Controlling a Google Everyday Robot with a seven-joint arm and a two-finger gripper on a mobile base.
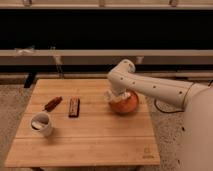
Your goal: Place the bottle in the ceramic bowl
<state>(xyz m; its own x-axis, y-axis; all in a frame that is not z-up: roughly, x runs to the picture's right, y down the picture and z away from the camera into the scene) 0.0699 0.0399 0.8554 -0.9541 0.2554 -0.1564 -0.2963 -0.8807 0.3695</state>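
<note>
Bottle (119,96): not made out; the white shape at the bowl (125,104) rim is the tool's own fingers. Tool: hanging over the bowl's left edge; grip is open. Step judged: reaching to the bowl with the tool open and empty. Next: lifting clear of the bowl. Mug (42,123), bar (74,106): sitting well left of the bowl on the table (90,140).

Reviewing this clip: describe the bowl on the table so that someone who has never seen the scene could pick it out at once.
On the light wooden slatted table, look to the right side, under the white robot arm. The round orange-red ceramic bowl sits there with the gripper at its left rim. Unlike the white mug or dark brown rectangular bar, it is wide and orange.
</note>
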